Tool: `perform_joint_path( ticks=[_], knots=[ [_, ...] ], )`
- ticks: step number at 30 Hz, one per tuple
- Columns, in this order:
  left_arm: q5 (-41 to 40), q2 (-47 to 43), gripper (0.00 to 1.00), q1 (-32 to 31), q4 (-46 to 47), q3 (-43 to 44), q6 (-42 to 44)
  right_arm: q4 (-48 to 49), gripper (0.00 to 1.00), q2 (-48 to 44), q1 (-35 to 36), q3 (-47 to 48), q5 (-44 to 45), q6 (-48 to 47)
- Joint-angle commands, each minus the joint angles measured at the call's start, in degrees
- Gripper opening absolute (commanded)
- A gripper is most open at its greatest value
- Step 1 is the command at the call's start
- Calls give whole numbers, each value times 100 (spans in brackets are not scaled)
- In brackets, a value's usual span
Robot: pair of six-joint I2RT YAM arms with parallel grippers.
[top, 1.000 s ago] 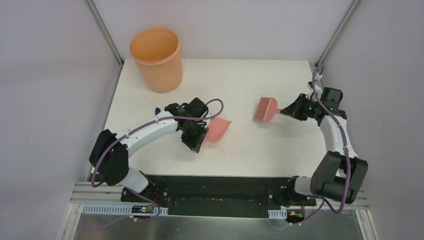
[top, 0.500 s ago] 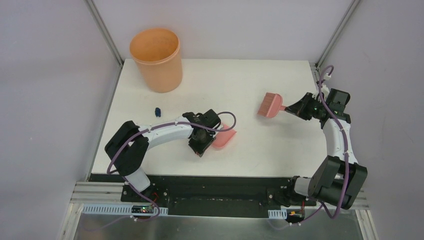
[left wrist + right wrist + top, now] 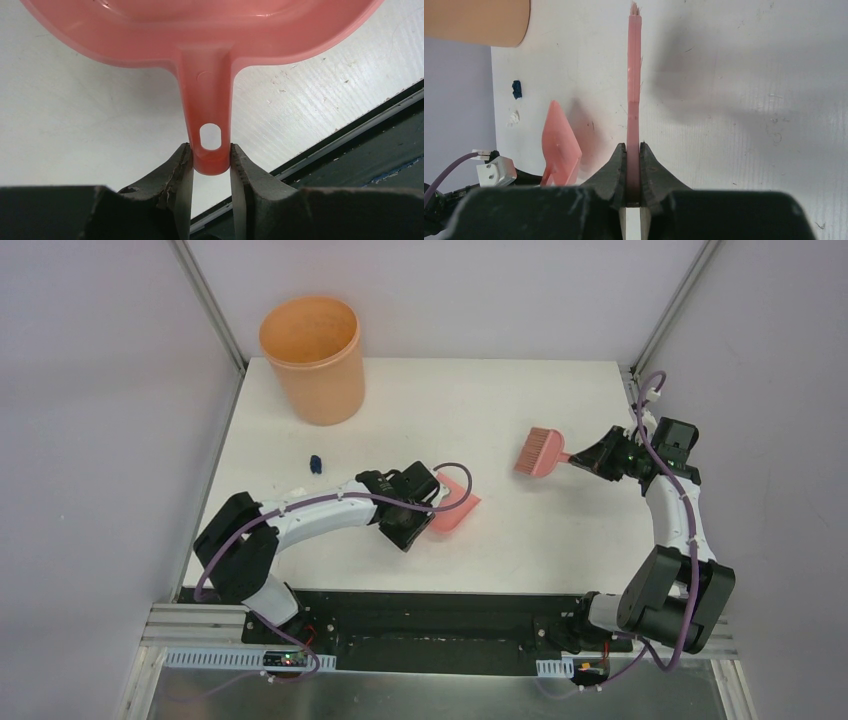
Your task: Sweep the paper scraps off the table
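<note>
1. Bucket (image 3: 312,358) stands at the far-left corner of the bench (image 3: 500,400).
2. Scraps: one dark wad (image 3: 316,462) lies near the left edge in front of the bucket, with a pale scrap (image 3: 513,118) just nearer. No pink wads are visible.
3. Left end effector (image 3: 412,523) is pinched narrow on the tip of the dustpan (image 3: 455,505) handle. The pan extends rightward, away from the wad, which lies to its left and farther back.
4. Right end effector (image 3: 592,457) is clamped on the brush (image 3: 540,451) handle. The brush's long axis runs left-right with the bristles leftward, well apart from the scraps, and the dustpan sits between.
5. Judgement: the left arm is nearer, and the pan likely needs turning toward the wad.
</note>
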Motion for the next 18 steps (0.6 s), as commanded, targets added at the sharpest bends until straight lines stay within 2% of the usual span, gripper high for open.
perform_joint_path(
  ticks=[1,4,6,7,14,18],
  knots=[
    [-105,92,29,-71,141,66,141,211,0,42,-56,87,-169,-11],
    [-117,125,30,-81,140,86,142,207,0,58,-57,87,-177,-12],
    [-86,75,49,-89,194,71,132,200,0,67,-55,89,-186,-10],
    [-54,12,54,-89,246,29,124,204,0,72,-57,91,-186,-10],
    [-128,-355,53,-146,564,-222,56,181,0,89,-55,111,-212,-28],
    [-90,-281,44,-147,586,-207,73,163,0,89,-62,117,-213,-40]
  ],
)
